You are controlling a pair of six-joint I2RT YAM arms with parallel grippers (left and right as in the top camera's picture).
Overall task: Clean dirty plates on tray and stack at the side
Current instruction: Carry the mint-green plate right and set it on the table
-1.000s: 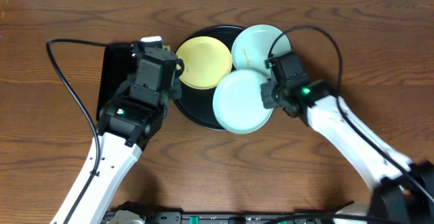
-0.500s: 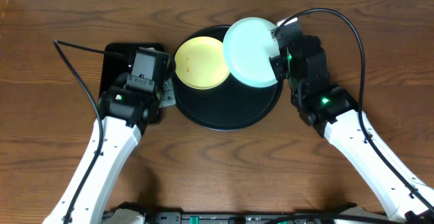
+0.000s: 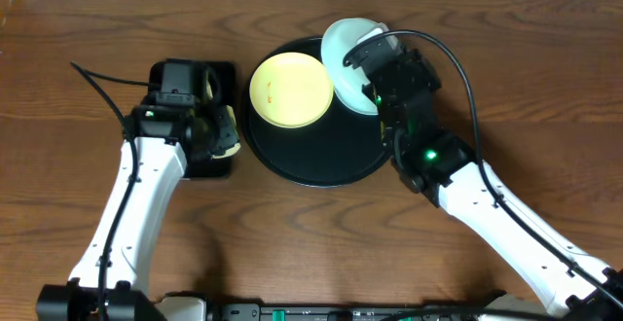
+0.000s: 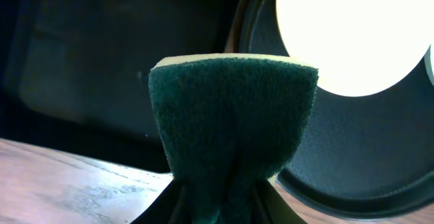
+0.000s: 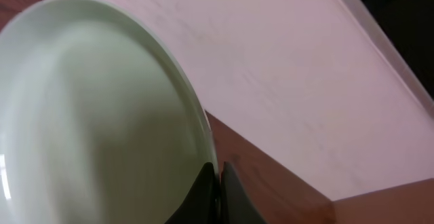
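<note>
Now grips the pale mint-blue round plate (image 3: 343, 41) by its rim with the right gripper (image 5: 218, 183), jaws pinched narrow on the edge. Has tipped it from almost flat half a second ago to nearly upright over the far right rim of the large round black tray (image 3: 321, 170), right arm stretched across. Has drawn the left gripper (image 4: 218, 207) back over the black rectangular tray (image 3: 222, 71), clamped on a dark green scouring sponge (image 4: 232, 115). Leaves the pale yellow round plate (image 3: 290, 89) flat on the round tray's far left.
</note>
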